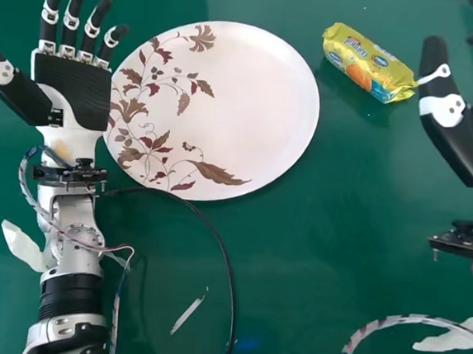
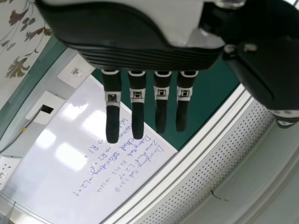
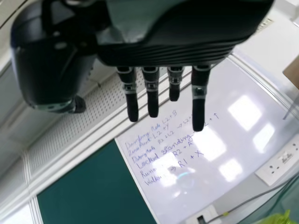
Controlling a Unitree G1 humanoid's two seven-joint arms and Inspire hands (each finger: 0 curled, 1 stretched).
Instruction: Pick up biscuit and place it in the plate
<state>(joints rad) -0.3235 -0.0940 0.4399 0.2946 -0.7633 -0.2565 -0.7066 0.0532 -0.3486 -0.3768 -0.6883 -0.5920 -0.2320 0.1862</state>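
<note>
- Head view: locate the left hand (image 1: 70, 88) with its palm facing you. Its fingers (image 1: 72, 15) are released, extended straight, and hold nothing.
- Head view: find the white plate (image 1: 235, 102) just beside the left hand, on the side away from its thumb. The plate lies face up on the green desk (image 1: 338, 244) and carries a leaf pattern.
- Head view: locate the biscuit packet (image 1: 365, 66) on the desk, off the plate, between the plate and the thumb of the right hand (image 1: 467, 147). The packet's nearer end is close to that thumb; you cannot tell whether they touch.
- Head view: note the black cable (image 1: 227, 267) curving across the desk, on the wrist side of the left fingers.
- Left wrist view: confirm that the left fingers are straight and slightly spaced, with the thumb set apart. Part of the plate lies to the side of the fingers opposite the thumb. A whiteboard (image 2: 60, 158) with handwriting is behind the fingers.
- Right wrist view: confirm that the right fingers (image 3: 198, 107) are released and straight, grasping nothing. The whiteboard is behind them, with a wall socket panel (image 3: 280, 161) beside it.
</note>
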